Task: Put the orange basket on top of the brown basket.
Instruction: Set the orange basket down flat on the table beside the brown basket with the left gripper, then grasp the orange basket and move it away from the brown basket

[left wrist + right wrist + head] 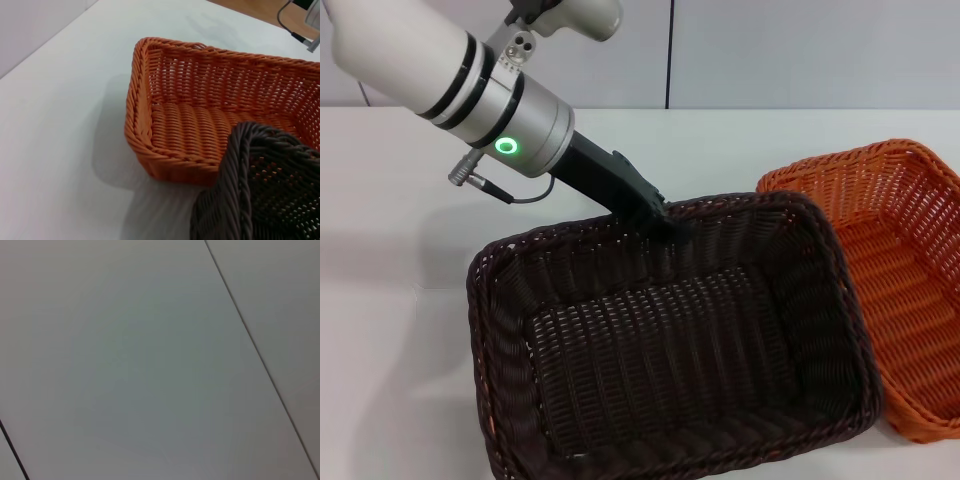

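My left gripper point(663, 220) is shut on the far rim of the brown basket point(670, 350) and holds it tilted, above the table. The brown basket's right edge overlaps the left side of the orange basket point(895, 280), which rests on the table at the right. In the left wrist view a corner of the brown basket point(260, 185) hangs in front of the orange basket point(200, 125), whose inside is empty. My right gripper shows only in part, at the top right edge of the left wrist view.
The white table point(400, 260) stretches to the left and behind the baskets. A pale wall point(770, 50) stands at the back. The right wrist view shows only a pale panelled surface point(150, 360) with dark seams.
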You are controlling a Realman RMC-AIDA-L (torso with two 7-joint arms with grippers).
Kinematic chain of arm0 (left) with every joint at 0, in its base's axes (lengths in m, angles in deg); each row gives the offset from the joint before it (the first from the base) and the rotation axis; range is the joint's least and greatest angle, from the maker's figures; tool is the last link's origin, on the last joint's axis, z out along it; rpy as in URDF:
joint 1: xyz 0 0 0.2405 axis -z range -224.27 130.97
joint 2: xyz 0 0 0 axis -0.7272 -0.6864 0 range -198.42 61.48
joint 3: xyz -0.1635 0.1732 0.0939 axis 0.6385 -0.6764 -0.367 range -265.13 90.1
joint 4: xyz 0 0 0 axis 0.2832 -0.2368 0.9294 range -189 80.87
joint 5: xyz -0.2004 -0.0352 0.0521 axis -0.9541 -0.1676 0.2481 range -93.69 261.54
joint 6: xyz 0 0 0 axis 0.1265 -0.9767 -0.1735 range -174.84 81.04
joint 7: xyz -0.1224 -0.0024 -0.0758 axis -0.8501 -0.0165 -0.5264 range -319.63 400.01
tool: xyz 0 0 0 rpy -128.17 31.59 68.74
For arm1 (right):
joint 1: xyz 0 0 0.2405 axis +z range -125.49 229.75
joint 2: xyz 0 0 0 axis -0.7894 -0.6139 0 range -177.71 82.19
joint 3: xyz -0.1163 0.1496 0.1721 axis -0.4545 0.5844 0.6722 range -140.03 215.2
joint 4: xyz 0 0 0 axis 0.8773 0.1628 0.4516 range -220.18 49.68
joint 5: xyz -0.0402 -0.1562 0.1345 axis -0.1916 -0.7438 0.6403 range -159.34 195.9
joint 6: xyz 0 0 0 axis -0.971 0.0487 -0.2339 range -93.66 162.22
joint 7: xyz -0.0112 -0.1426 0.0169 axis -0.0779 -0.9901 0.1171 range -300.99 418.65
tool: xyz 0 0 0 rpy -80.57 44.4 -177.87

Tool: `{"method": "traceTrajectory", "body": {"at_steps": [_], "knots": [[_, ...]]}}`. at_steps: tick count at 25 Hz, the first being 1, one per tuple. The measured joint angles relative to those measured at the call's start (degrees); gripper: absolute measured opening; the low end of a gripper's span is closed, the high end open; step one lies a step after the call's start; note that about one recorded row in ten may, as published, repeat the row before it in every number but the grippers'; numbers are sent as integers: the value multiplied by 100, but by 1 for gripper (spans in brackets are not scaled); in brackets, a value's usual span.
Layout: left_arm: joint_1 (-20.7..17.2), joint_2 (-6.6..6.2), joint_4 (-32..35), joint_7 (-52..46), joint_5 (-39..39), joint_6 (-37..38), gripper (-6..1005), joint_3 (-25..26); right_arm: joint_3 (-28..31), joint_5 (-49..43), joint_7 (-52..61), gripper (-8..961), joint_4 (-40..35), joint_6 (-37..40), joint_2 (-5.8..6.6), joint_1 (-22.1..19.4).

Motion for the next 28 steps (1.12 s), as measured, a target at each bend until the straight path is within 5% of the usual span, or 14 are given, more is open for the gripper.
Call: {"method": "traceTrajectory", "body": {"at_steps": [5,7,9,12,16,21,24,28], "knots": [[-82,19,-110,-174,-113,157,204,-148,-16,0,71,551,-4,21,-8,-11],[-319,12,-369,-180,-505,312,433,-125,-58,-19,253,551,-28,55,-9,-31],[-319,12,-369,-180,-505,312,497,-125,-195,-108,596,551,-78,139,-6,-80],[-1052,9,-835,164,-1965,788,593,-58,-779,-545,1628,551,-439,326,24,-228],[-1544,13,-963,677,-3134,1082,720,-56,-1791,-1781,3631,550,-1565,667,127,-523],[-1947,19,-967,1108,-4034,1240,809,-55,-2552,-3988,5760,550,-3075,1832,666,-628],[-2138,32,-951,1230,-4425,1409,835,-66,-2550,-6005,6499,550,-4054,2470,1038,-236],[-2358,29,-965,1283,-4858,1529,860,-32,-2575,-7543,6592,550,-4521,2943,1207,205]]}}
